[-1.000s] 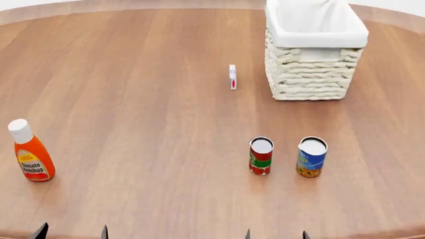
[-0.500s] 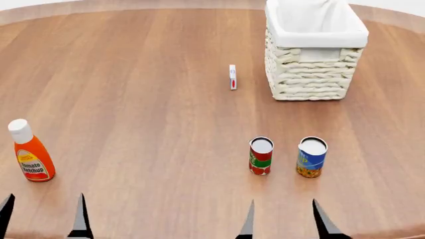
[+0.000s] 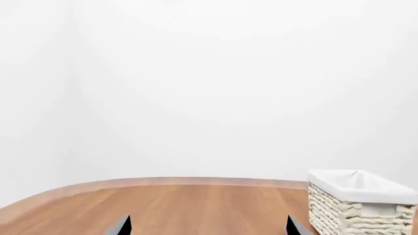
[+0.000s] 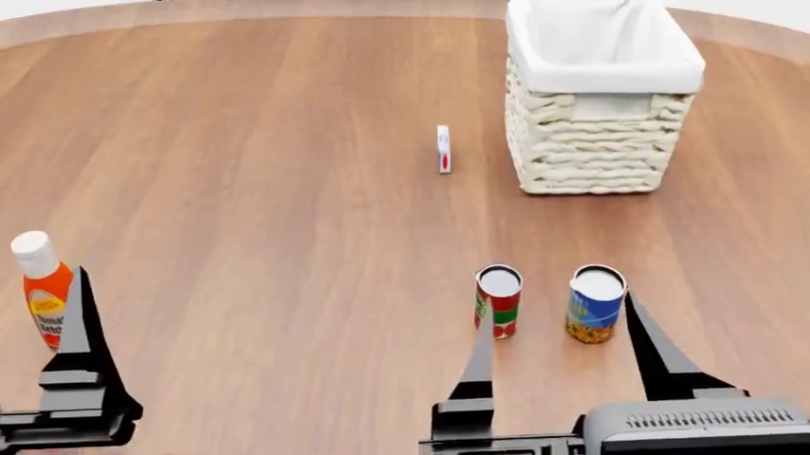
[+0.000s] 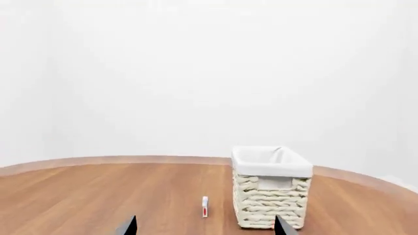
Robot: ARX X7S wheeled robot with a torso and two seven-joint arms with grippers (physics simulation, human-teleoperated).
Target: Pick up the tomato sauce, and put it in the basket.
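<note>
The wooden surface [image 4: 253, 190] carries the cream wicker basket [image 4: 595, 142] with white liner at the far right. The tomato sauce [image 4: 498, 300], red-and-green labelled, stands nearer, partly hidden behind the right gripper [image 4: 557, 327], fingers spread, empty. The left gripper [image 3: 205, 226] is cropped; fingers apart.

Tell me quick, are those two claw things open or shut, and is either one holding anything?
Left end effector: open, holding nothing, near the ketchup bottle.
Right end effector: open, holding nothing; the tomato sauce stands untouched on the table.

Red-and-green tomato sauce [image 4: 499, 301], cream woven basket [image 4: 595, 142], brown wood-grain table [image 4: 253, 190].
</note>
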